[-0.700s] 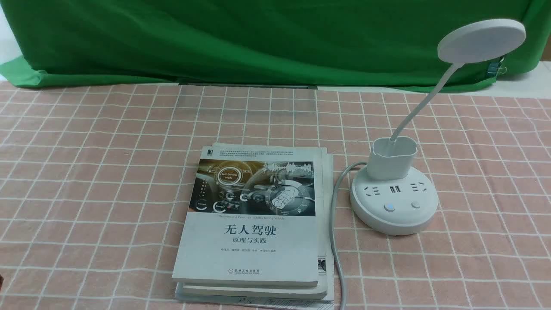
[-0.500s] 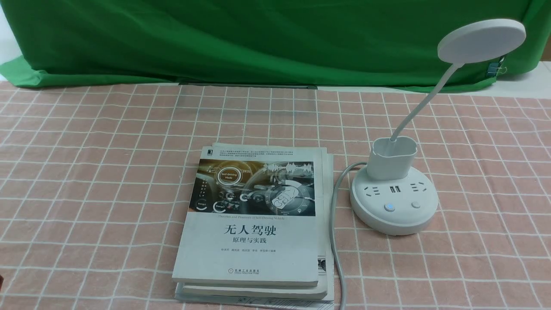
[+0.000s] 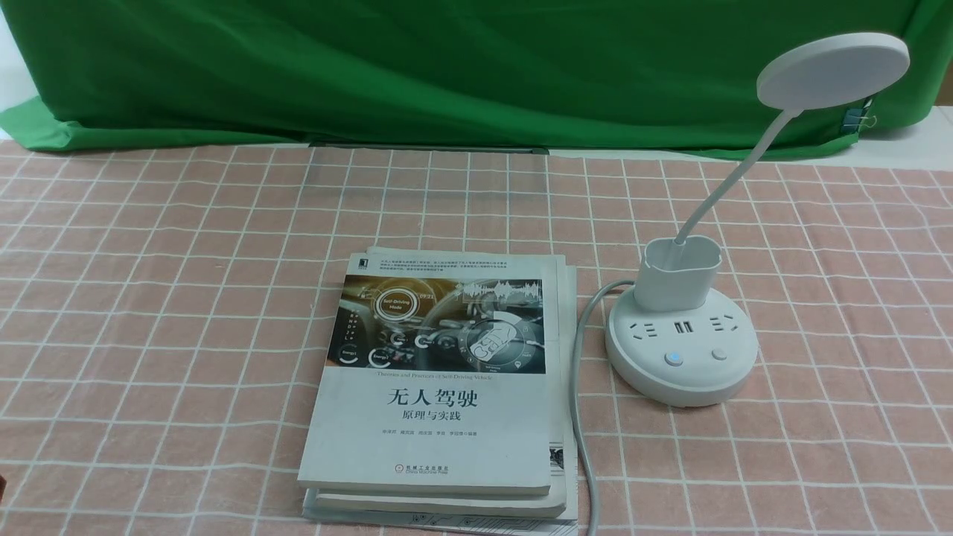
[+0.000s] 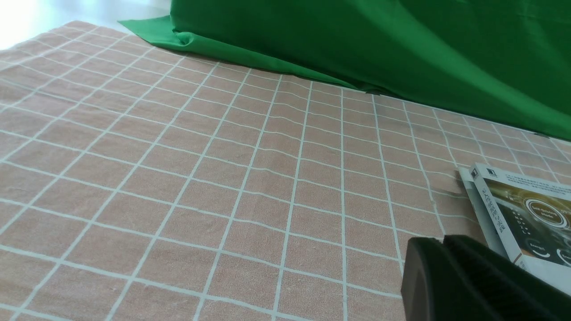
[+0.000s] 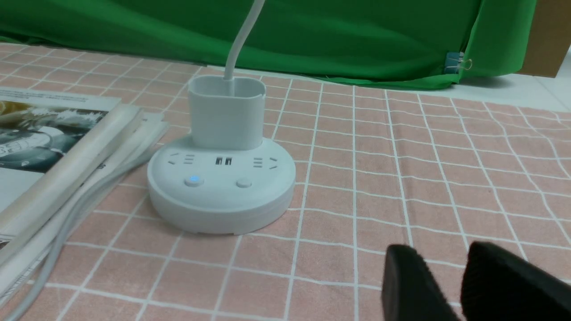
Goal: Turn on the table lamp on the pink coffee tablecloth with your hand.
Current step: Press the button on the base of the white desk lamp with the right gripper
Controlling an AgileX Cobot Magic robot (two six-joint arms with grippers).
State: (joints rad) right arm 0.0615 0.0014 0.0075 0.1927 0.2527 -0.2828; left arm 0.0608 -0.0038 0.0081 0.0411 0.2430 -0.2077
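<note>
Tablecloth (image 3: 186, 298) meets green backdrop (image 3: 447, 67); left end effector (image 4: 439, 245) closed, right end effector (image 5: 444, 256) slightly parted.

On tablecloth (image 3: 149, 298) — books (image 3: 439, 417) left, table lamp (image 3: 679, 286) right.

1. The lamp (image 3: 681, 350) is smooth, matt white plastic.
2. The tablecloth (image 3: 186, 298) is matt woven cloth, faintly creased.
3. The book (image 3: 435, 432) has a smooth paper cover.
4. The backdrop (image 3: 447, 67) is soft, matt green cloth.
</note>
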